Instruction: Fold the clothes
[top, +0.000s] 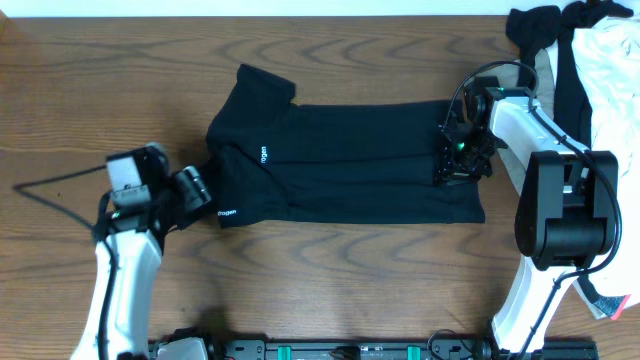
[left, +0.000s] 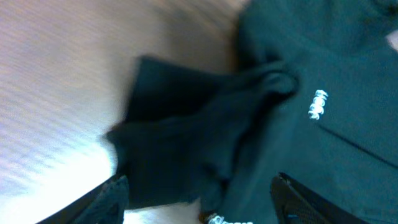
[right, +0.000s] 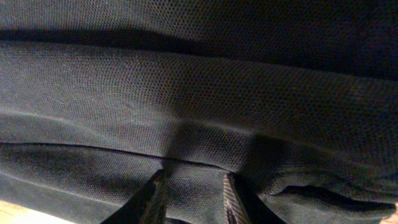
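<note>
The black shirt (top: 340, 165) lies flat in the middle of the table (top: 330, 290), folded long from left to right. The left gripper (top: 197, 190) is at the shirt's left end, by the sleeve, with its fingers (left: 112, 196) wide apart. The right gripper (top: 455, 160) is on the shirt's right end. Its fingers (right: 155, 196) are close together and touch the cloth. I cannot tell if they pinch it.
</note>
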